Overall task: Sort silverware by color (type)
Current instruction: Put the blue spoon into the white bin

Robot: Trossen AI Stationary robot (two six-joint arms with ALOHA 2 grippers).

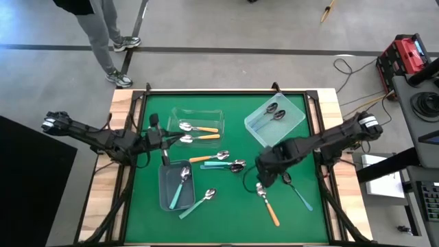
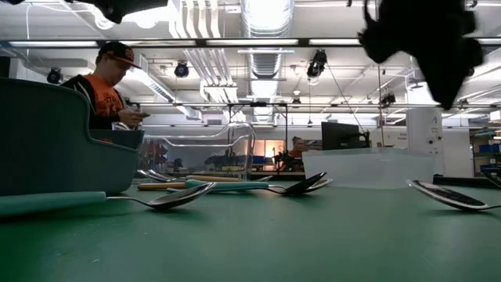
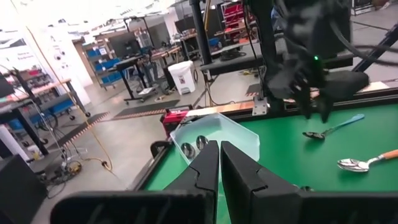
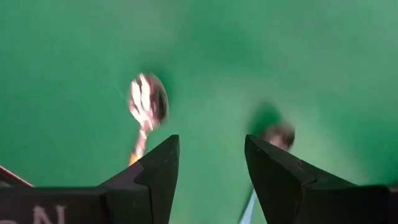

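The right pincer (image 4: 211, 180) hangs released, fingers spread, above the green felt-covered surface (image 1: 226, 213). Just beneath it lie a shiny metal spoon with an orange plastic handle (image 1: 267, 204) off one fingertip and a metal spoon with a light-blue handle (image 1: 298, 191) off the other, neither touched. The left pincer (image 3: 219, 168) waits clenched and empty, well apart, facing a clear plastic bin (image 3: 217, 134) holding two spoons.
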